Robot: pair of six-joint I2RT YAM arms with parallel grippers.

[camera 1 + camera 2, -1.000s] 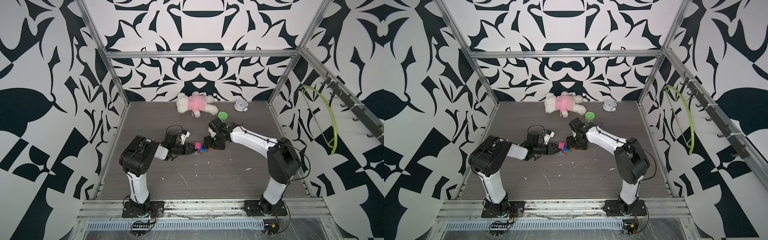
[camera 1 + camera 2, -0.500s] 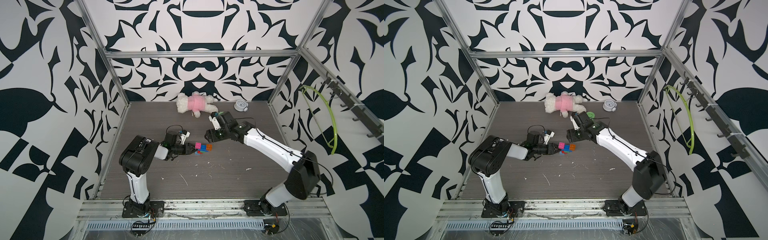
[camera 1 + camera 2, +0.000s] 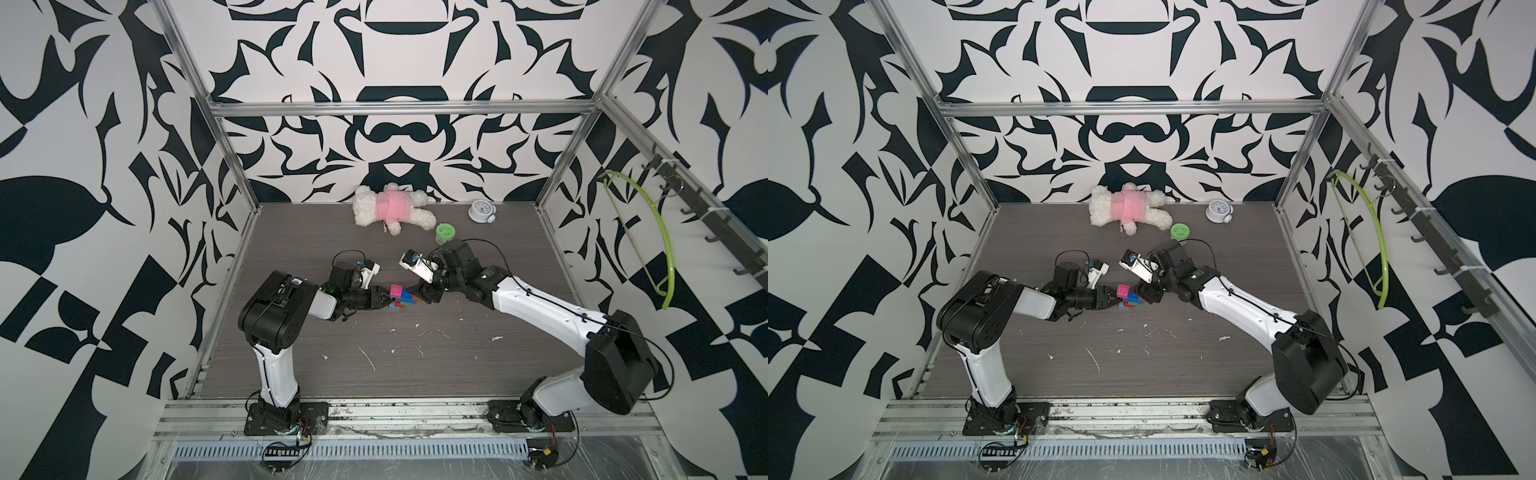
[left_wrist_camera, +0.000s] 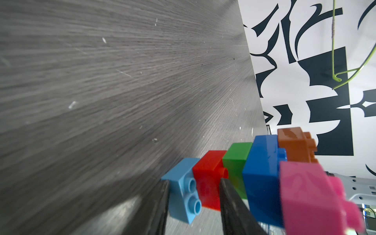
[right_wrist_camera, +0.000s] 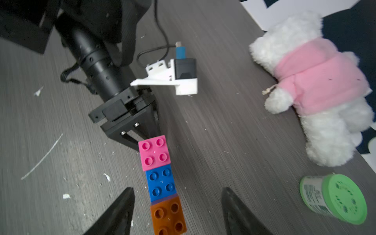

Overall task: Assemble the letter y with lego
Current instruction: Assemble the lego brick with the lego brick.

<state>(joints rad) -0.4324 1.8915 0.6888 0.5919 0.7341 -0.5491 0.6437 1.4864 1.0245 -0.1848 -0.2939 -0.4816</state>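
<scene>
Right gripper (image 5: 178, 191) swung in, jaws apart around the orange brick (image 5: 168, 217) at frame bottom; left gripper (image 4: 193, 181) probably clamps the letter y (image 3: 402, 297) stem, so press squarely.

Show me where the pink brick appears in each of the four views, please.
Top view: pink brick mid-table, at the letter y's end nearest the left arm.
Top view: same spot.
Left wrist: closest to camera.
Right wrist: farthest of three studded bricks.
Shared landmark: the dark blue bar touching it.
</scene>
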